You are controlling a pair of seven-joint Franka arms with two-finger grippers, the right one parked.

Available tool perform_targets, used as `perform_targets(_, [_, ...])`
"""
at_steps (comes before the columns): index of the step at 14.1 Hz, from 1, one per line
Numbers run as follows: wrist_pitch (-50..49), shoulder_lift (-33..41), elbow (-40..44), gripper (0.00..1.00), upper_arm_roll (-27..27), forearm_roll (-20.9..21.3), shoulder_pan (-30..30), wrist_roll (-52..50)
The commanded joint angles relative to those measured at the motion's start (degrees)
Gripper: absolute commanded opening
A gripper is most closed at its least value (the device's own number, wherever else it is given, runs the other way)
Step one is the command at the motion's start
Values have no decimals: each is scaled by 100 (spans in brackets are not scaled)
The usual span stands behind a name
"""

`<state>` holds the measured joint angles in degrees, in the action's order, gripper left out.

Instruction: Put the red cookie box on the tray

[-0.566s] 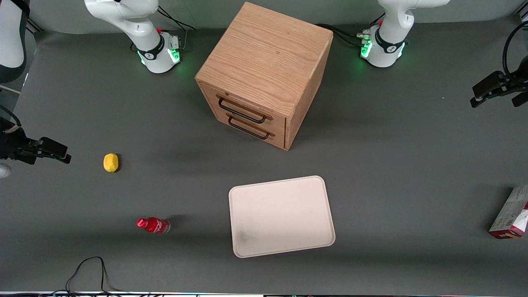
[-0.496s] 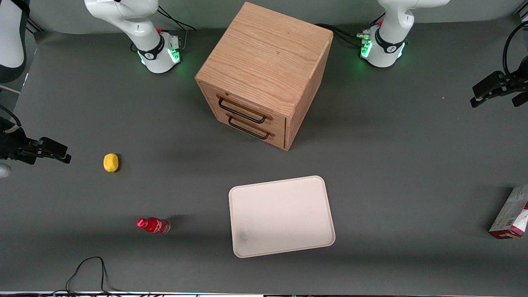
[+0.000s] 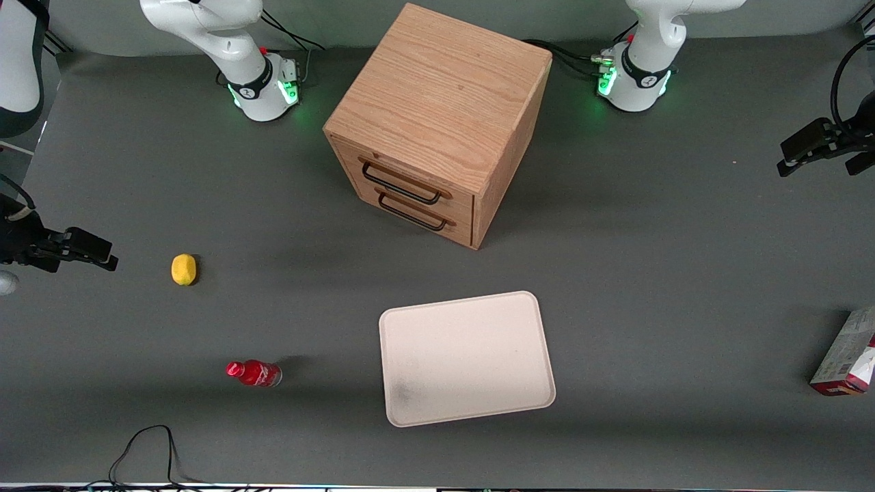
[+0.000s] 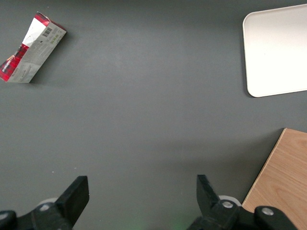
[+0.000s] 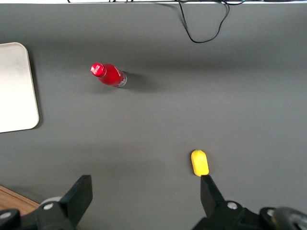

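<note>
Three views show one grey desk (image 3: 683, 273). From the front, a cream tray (image 3: 466, 358) lies flat near the camera, in front of a wooden cabinet (image 3: 437, 123) with two drawers. The red cookie box (image 3: 846, 352) sits at the working arm's end of the desk, well apart from the tray and cut off by the frame edge. The left gripper (image 3: 817, 147) hangs in the air at that same end, farther from the camera than the box. A lemon (image 3: 183, 269) and a small red bottle (image 3: 253, 373) lie toward the parked arm's end.

From the left wrist, the gripper (image 4: 141, 196) looks down on bare desk with its jaws spread wide and holding nothing. The box (image 4: 31, 49) lies flat on the desk, well clear of the jaws. A corner of the tray (image 4: 276, 52) and an edge of the cabinet (image 4: 283, 187) also show.

From the right wrist, the bottle (image 5: 108, 75), the lemon (image 5: 199, 163) and an edge of the tray (image 5: 17, 86) appear.
</note>
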<state>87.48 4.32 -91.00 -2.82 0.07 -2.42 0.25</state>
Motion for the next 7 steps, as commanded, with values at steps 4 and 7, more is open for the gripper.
perform_targets(4, [-144,-18,73,100,71,28,40,19])
perform_targets(7, [-117,-53,82,100,71,71,31,-43])
